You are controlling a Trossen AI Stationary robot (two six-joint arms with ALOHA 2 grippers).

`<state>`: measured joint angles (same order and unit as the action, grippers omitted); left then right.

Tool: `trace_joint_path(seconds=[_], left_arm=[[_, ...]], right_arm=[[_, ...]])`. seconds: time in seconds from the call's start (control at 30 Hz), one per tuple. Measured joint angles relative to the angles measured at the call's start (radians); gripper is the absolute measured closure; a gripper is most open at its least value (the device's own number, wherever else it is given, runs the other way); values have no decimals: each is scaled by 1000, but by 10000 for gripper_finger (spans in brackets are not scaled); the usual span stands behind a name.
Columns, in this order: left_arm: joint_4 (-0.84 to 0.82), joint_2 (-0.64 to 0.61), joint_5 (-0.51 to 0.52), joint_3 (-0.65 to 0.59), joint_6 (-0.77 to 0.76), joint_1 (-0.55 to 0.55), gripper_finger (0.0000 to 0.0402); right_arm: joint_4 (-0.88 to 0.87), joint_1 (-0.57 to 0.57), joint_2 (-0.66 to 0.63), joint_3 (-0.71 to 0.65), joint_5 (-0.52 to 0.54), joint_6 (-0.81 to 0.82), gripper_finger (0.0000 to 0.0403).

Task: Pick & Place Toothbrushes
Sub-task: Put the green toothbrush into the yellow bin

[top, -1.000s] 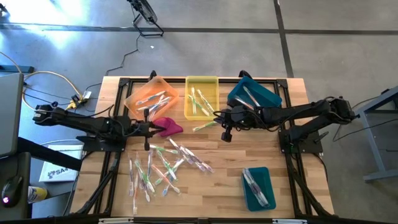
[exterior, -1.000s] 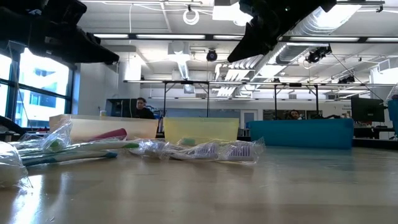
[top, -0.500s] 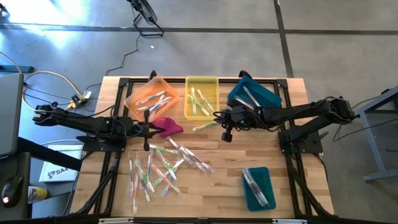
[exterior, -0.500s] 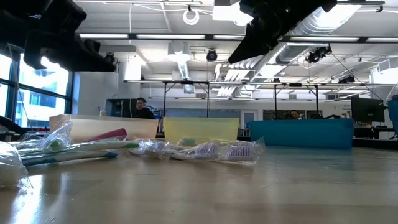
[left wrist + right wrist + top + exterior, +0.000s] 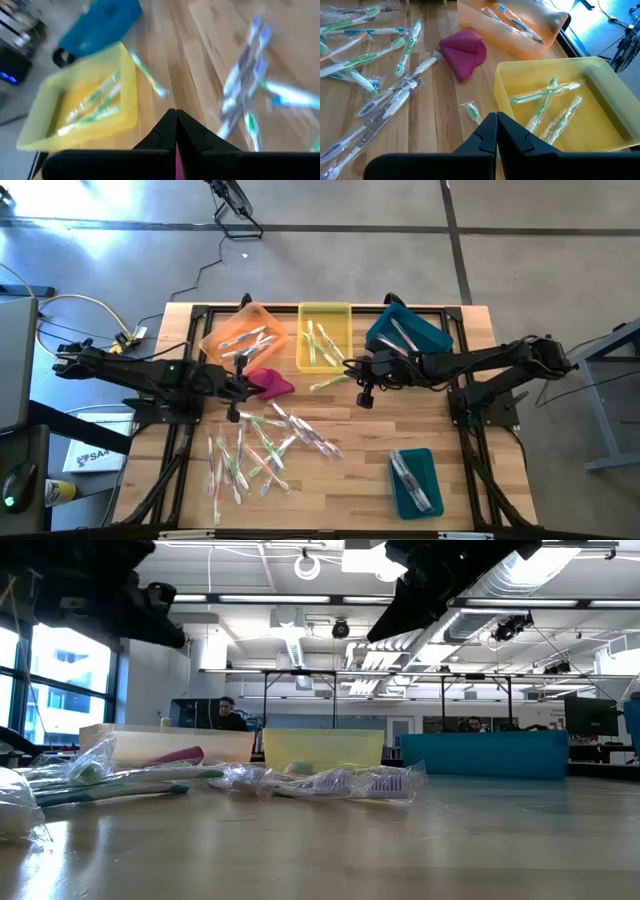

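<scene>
Both tools closed, empty: left tool (image 5: 236, 385), right tool (image 5: 364, 383) | risk: snagging crinkly-wrapped toothbrushes (image 5: 262, 448), dragging neighbours across desk (image 5: 350, 470)

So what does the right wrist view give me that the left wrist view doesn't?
Only the right wrist view shows the orange bin holding toothbrushes and the whole magenta cloth on the table beside it. Only the left wrist view shows a teal bin beyond the yellow one. Both show the yellow bin with green toothbrushes inside, one loose green toothbrush lying on the wood just outside it, and the scattered wrapped toothbrushes. Each also shows its own gripper, the right gripper and the left gripper, shut and holding nothing.
</scene>
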<state>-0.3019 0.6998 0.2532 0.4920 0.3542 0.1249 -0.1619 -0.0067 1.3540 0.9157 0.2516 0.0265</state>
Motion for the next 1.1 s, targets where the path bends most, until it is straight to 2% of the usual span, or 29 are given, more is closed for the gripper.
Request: trace_joint_path(seconds=[0.2,0.43,0.63,0.9,1.1], left_arm=[[-237,188,-30,125,0,0,401],[-367,331,-204,191,-76,0,401],[-413,384,-284,192,-102,0,401],[-490,394,-279,192,-169,0,398],[-495,394,-258,192,-173,0,344]], right_arm=[[-2,0,0,0,1,0,401],[-15,0,0,0,2,-4,401],[-16,0,0,0,2,-5,401],[-20,0,0,0,2,-5,401],[-19,0,0,0,3,-5,401]])
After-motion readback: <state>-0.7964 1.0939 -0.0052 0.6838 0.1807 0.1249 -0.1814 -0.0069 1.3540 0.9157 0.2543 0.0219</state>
